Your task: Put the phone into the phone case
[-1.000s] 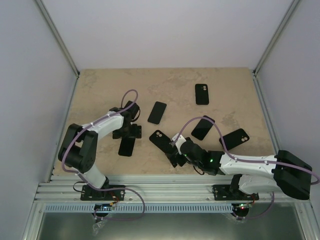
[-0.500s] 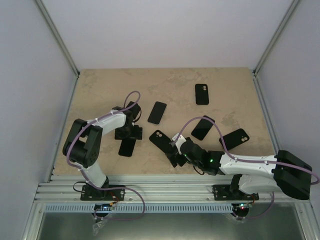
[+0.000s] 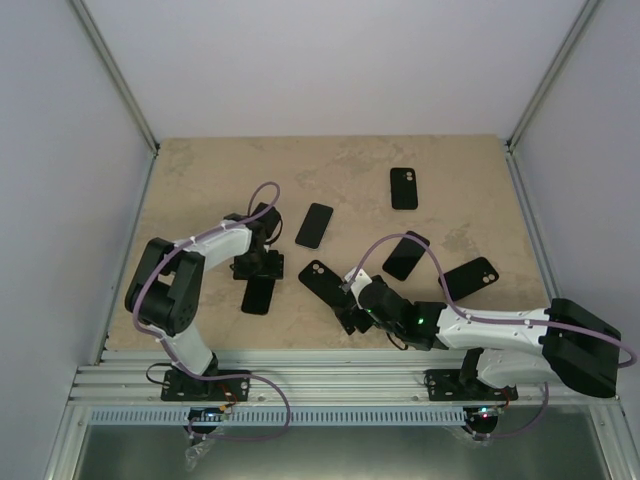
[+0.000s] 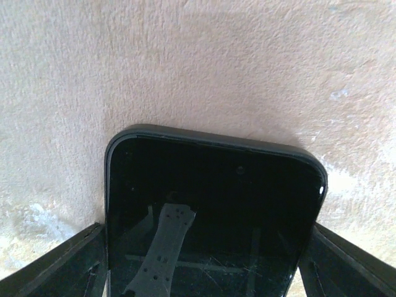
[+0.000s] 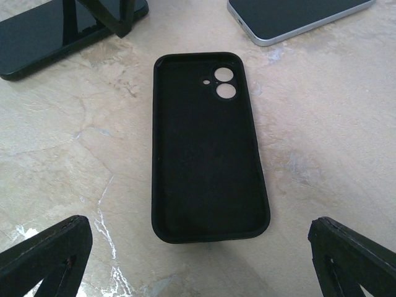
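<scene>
Left gripper (image 4: 207, 247) astride the phone (image 4: 213, 204), one finger beside each long edge; pressed on or just clear, impossible to tell. Right gripper (image 5: 198, 229) spread wide, holding nothing, poised over the phone case (image 5: 207, 148), hollow side up, camera cut-outs at its far end. Bare table (image 3: 290, 292) between phone and phone case. Around them: second phone (image 3: 315, 225), third phone (image 3: 405, 256), far case (image 3: 404, 188), right-hand case (image 3: 468, 277), all lying flat and apart.

My beige marbled table (image 3: 200, 180) carries an empty black case (image 5: 207, 148), a dark phone (image 4: 213, 204), a silver-edged phone (image 5: 297, 15) and three more black slabs (image 3: 403, 188) (image 3: 405, 256) (image 3: 468, 277), phones or cases, all flat.
</scene>
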Tool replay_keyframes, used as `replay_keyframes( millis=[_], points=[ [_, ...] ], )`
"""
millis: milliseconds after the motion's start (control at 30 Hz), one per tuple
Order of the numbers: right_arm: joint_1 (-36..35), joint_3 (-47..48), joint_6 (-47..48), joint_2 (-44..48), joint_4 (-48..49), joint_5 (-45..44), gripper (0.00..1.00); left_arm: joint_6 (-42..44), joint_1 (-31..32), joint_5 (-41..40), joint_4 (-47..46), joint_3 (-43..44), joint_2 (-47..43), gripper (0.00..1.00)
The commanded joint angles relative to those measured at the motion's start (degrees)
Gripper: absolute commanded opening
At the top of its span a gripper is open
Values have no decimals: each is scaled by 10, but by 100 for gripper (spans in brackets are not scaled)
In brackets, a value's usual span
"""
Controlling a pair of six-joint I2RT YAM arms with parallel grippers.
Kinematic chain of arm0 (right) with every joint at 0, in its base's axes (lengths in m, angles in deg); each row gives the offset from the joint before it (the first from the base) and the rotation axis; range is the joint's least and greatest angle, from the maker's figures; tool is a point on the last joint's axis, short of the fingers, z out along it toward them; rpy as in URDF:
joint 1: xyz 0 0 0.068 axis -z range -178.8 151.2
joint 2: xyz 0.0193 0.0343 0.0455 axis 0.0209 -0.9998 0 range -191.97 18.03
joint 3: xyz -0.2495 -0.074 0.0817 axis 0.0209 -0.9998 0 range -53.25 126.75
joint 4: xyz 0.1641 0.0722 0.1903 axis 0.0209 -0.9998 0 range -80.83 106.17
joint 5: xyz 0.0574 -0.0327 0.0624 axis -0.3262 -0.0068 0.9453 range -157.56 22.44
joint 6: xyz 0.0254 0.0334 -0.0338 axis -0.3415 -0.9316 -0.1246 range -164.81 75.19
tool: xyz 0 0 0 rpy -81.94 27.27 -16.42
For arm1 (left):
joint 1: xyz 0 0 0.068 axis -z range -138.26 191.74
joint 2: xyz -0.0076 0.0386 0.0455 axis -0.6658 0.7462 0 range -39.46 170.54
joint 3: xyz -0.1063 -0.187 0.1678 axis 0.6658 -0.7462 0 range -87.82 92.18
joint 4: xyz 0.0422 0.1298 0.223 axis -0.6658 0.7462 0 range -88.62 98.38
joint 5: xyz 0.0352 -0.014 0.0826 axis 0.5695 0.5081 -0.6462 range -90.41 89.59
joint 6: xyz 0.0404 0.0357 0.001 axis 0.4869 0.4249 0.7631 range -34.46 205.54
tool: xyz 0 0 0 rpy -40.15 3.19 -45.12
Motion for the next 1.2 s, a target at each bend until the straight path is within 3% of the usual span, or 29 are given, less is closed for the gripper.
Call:
replay_keyframes(
  millis=[0, 233, 633, 1167],
  points=[
    [-1, 10, -8, 1, 2, -16, 98, -31, -2, 45, -33, -25, -2, 63],
    [-2, 13, -12, 10, 0, -5, 98, -96, -2, 96, -95, -48, -30, 53],
    [-6, 19, -26, 41, 19, 19, 98, -233, -2, 147, -208, -99, -186, 41],
    [-22, -8, -86, 54, 160, 47, 98, -373, -2, 223, -373, -234, -396, 38]
  ],
)
